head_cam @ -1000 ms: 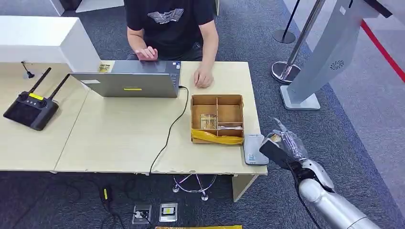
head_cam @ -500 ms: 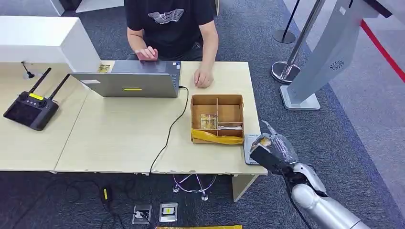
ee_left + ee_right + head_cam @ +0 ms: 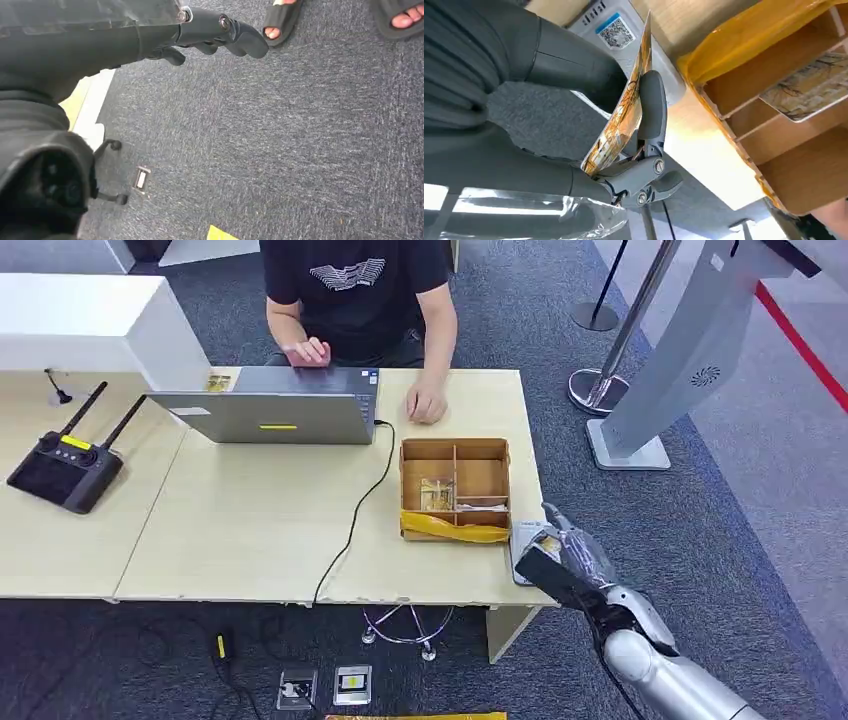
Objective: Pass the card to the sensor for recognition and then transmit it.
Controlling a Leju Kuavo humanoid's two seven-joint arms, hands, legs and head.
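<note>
A card is pinched between the thumb and fingers of the right hand, as is seen plainly in the right wrist view; there the card is bent and its edge is turned toward the sensor, a grey slab bearing a printed code label. In the head view the card is mostly hidden by the hand, and the hand is seen over the table corner, just above the sensor. Whether card and sensor touch cannot be told.

The sensor lies just beside the box, on the side nearest the robot's right arm. The box is of brown card, divided into compartments, with yellow tape along its near wall; in the right wrist view a second patterned card is seen lying in one compartment.

The left hand is seen in the left wrist view, hung over grey carpet with nothing held; its fingers are loosely curled.

Beyond the box, a person is seated at a laptop, one hand resting on the table near the box. A controller lies far from the box.
</note>
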